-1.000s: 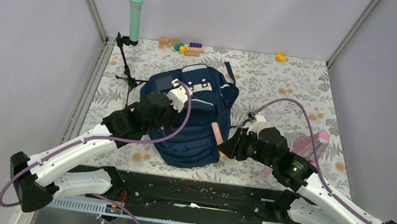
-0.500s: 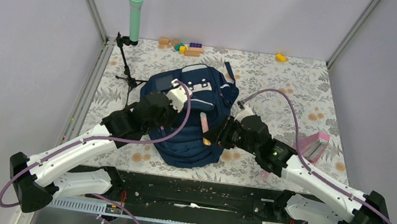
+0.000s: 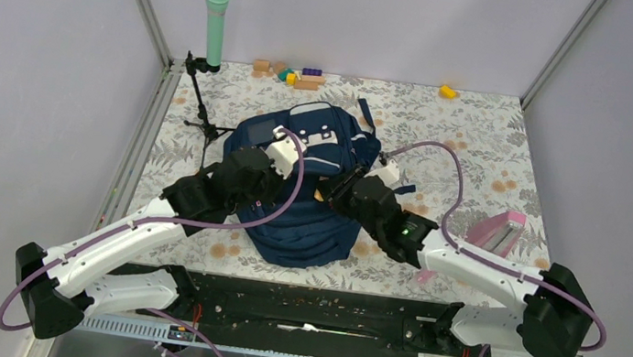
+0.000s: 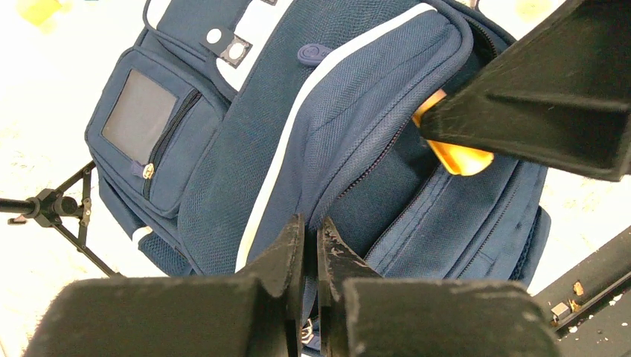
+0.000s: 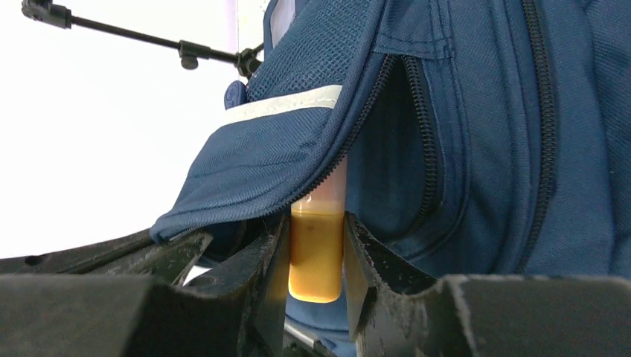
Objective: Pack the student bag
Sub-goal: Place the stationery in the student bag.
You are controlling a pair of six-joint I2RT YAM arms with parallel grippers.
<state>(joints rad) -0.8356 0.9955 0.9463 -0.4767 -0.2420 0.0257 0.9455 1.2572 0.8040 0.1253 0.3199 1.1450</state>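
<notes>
At the far left a green cylinder (image 3: 214, 17) stands on a black tripod stand (image 3: 201, 113), well apart from the work, and we take it for no part of the packing. Next comes the left end effector (image 4: 311, 227), its jaws pinched almost together on what we read as the zip edge of the raised flap, holding the compartment's mouth agape. The student bag (image 3: 302, 227) lies flat on the middle of the floral table (image 3: 485, 136), front pocket uppermost, one zip run open. Into that gap reaches the right end effector (image 5: 316, 245), closed firmly on an orange tube (image 5: 316, 277) with a pale upper end; the tube's top is already tucked under the lip of the flap, while its orange body is outside, clamped between the fingers (image 5: 271, 256). So we judge this item about half delivered: it has to go deeper and be let go before it counts as packed. Whether anything already lies inside we cannot tell, since the interior is dark and hidden by fabric. Farther right a pink case (image 3: 498, 228) rests on the table near the right arm, unpacked, and we suppose it may be due to follow. Closing the zip is not yet done either.
</notes>
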